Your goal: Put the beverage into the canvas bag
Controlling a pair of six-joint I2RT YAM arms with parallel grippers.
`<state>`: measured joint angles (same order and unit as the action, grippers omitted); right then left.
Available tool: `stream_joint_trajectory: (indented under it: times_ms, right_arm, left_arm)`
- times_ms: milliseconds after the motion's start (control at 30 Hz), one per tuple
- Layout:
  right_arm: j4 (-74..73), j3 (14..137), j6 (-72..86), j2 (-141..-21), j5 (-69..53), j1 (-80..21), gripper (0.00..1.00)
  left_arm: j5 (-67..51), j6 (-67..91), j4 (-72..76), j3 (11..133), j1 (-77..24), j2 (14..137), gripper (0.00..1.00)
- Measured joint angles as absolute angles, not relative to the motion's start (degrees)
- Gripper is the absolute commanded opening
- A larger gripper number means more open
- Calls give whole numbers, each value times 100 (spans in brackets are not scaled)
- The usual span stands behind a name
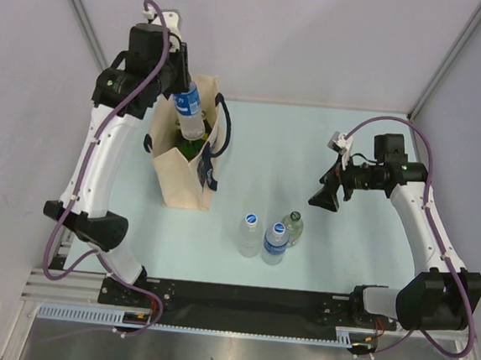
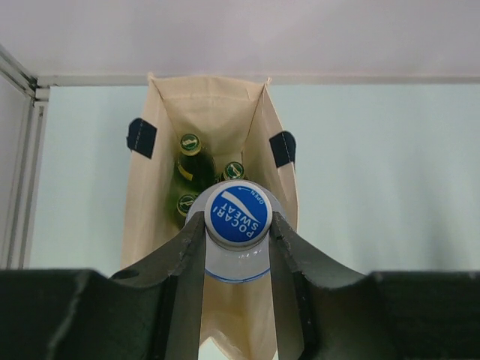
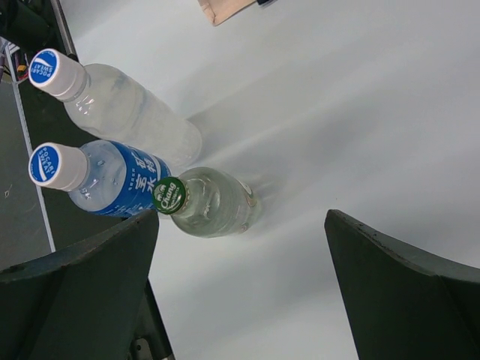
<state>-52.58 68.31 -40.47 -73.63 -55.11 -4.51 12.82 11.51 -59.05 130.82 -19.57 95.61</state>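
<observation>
The beige canvas bag [image 1: 184, 171] with navy handles stands upright at left centre, mouth open. My left gripper [image 1: 183, 91] is shut on a blue-capped Pocari Sweat bottle [image 1: 190, 113] and holds it over the bag's mouth. In the left wrist view the fingers [image 2: 187, 262] clamp the bottle's neck just under the cap [image 2: 238, 213], above the open bag [image 2: 210, 120], which holds three green bottles [image 2: 189, 161]. My right gripper [image 1: 323, 196] is open and empty, above the table to the right of the three standing bottles.
Three bottles stand in front of the bag: a clear blue-capped one [image 1: 250, 234], a blue-labelled one [image 1: 275, 242] and a green-capped glass one [image 1: 293, 227]. In the right wrist view they lie at the left [image 3: 135, 112], [image 3: 112, 176], [image 3: 214, 201]. Walls enclose the table.
</observation>
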Motion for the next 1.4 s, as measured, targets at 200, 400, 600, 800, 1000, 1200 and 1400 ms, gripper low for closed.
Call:
stream_joint_trajectory:
  times_ms: [200, 400, 600, 800, 1000, 1200, 1400]
  right_arm:
    - [-5216, 6823, -4042, -7363, -5489, -414, 100]
    - [-5190, 6748, -4042, -7363, -5483, -395, 100]
    - [-5190, 6729, -4042, -7363, -5478, -370, 100]
    - [-5188, 6665, -4042, -7363, -5472, -342, 100]
    - [-5190, 6659, -4045, -7363, -5468, -336, 100]
    - [-5194, 6654, -4049, -7363, -5465, -336, 99]
    - [-5194, 6654, -4049, -7363, -5463, -331, 100]
  left_arm:
    - [1114, 1133, -5629, 12210, -1957, 9629, 0]
    - [985, 1015, -5339, 11677, -1957, 9712, 0]
    - [829, 845, -4818, 11100, -1957, 9751, 0]
    - [718, 587, -3964, 9966, -1957, 9743, 0]
    - [652, 294, -2921, 8560, -1951, 9550, 0]
    - [534, 156, -2086, 7640, -1944, 8989, 0]
    - [528, 130, -1636, 7061, -1944, 8621, 0]
